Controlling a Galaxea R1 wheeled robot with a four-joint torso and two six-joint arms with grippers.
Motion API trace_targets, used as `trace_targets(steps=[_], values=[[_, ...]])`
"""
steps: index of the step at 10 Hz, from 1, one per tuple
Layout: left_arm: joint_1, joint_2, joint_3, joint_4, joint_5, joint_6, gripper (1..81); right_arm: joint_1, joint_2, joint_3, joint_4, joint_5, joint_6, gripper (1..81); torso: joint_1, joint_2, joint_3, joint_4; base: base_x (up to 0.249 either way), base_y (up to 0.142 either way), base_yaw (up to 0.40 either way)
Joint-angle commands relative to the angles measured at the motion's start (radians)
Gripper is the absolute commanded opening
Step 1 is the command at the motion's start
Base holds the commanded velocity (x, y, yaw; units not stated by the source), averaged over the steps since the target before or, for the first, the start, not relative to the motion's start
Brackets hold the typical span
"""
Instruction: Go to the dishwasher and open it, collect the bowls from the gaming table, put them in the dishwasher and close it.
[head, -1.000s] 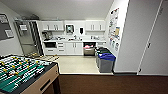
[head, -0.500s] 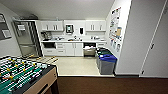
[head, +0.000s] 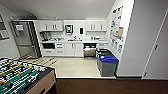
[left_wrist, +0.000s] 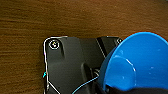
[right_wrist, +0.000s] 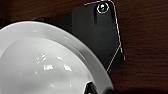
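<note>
Bowls in hand: my left gripper is clamped on the blue bowl, my right gripper on the white bowl. Current step, as I judge: transport. Foosball table corner near left; open floor ahead; bins right of the open dishwasher at the far counter.

both wrist plates are matte black — rounded corners, pale edge trim, a silver round screw.
</note>
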Motion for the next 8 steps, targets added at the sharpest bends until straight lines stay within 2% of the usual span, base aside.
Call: trace_targets(steps=[1,3,8], values=[[-0.040,-0.037,0.010,0.016,0.027,0.003,1.0,0.039,-0.018,0.004,-0.008,-0.033,-0.002,1.0,0.000,0.000,0.000,0.000,0.177,0.000,0.000],[-0.040,-0.037,0.010,0.016,0.027,0.004,1.0,0.039,-0.019,0.002,-0.008,-0.033,-0.002,1.0,0.000,0.000,0.000,0.000,0.185,0.000,0.000],[-0.040,-0.034,0.010,0.016,0.027,0.004,1.0,0.037,-0.019,0.002,-0.008,-0.033,-0.002,1.0,0.000,0.000,0.000,0.000,0.192,-0.079,0.000]])
